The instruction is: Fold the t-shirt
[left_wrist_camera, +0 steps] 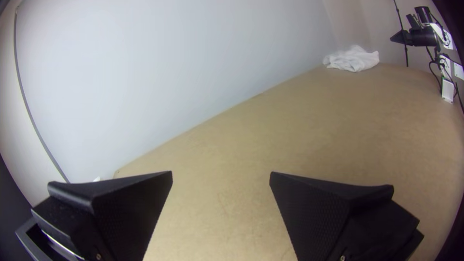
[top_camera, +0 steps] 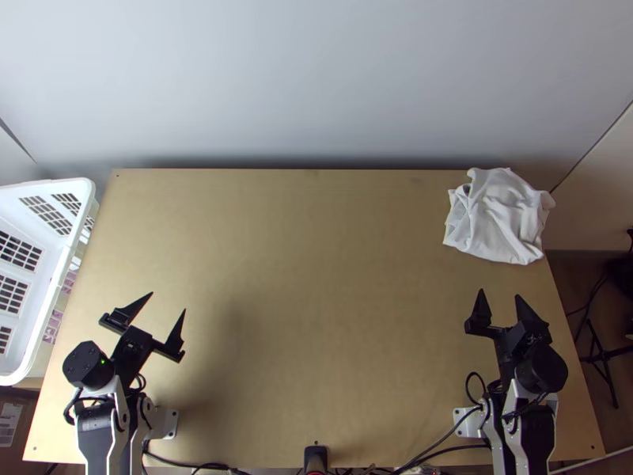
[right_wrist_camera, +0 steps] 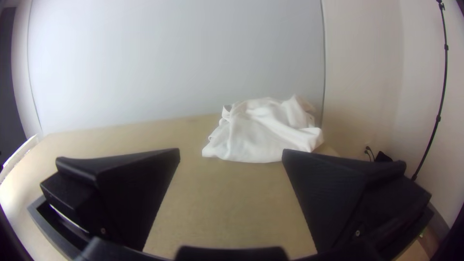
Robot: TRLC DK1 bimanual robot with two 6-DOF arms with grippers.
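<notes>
White t-shirt [top_camera: 498,218] bunched and creased at the far right corner of the pale wooden surface [top_camera: 316,261], a bit of it past the right edge. Left end effector [top_camera: 168,302] over the near left part, right end effector [top_camera: 499,293] nearer the shirt but apart from it, both with fingers spread. White slotted basket [top_camera: 49,187] along the left edge.

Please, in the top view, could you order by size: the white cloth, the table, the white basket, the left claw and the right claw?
1. Table
2. White basket, its visible part
3. White cloth
4. Left claw and right claw: too alike to rank
</notes>
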